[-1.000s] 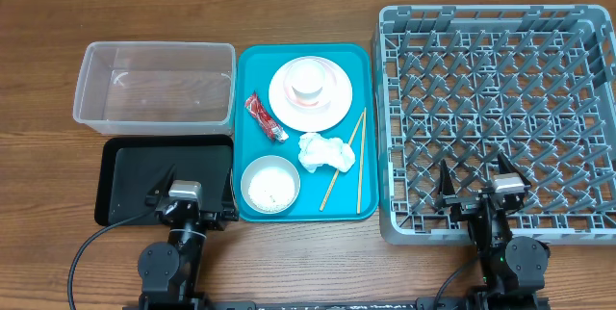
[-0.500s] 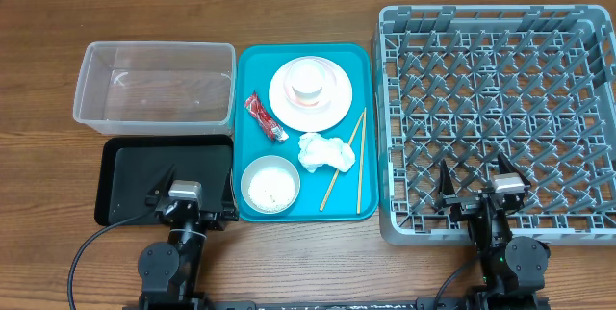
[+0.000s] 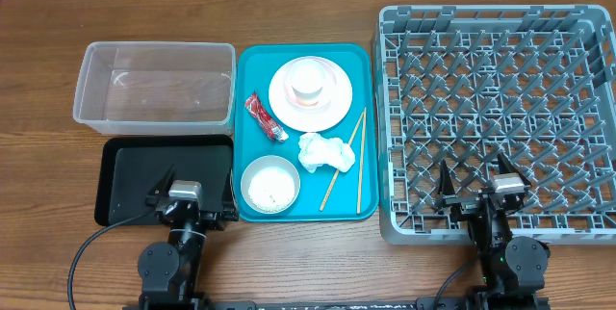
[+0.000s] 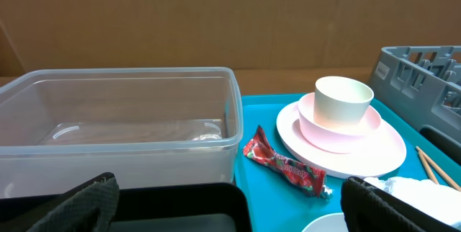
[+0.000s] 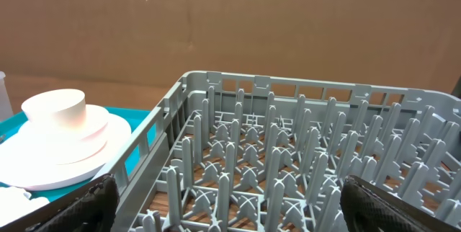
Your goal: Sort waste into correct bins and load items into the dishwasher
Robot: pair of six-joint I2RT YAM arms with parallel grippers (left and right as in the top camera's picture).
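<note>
On the teal serving tray (image 3: 252, 69) a white cup (image 3: 309, 81) stands in a pink bowl on the pale pink plate (image 3: 332, 106). Beside them lie the red snack wrapper (image 3: 264, 117), the crumpled white napkin (image 3: 324, 151), two chopsticks (image 3: 351, 161) and a white bowl (image 3: 269, 184) holding rice. The clear tub (image 3: 154, 88) and the black tray (image 3: 166, 179) are to the left, the grey dish rack (image 3: 498, 117) to the right. My left gripper (image 3: 189, 187) is open and empty over the black tray's near right corner. My right gripper (image 3: 477, 179) is open and empty over the rack's near edge.
The wooden table (image 3: 318, 267) runs along the front, where both arm bases stand. The clear tub (image 4: 115, 127), wrapper (image 4: 284, 163), cup (image 4: 343, 101) and plate (image 4: 346, 145) show in the left wrist view. The rack's pegs (image 5: 288, 167) fill the right wrist view.
</note>
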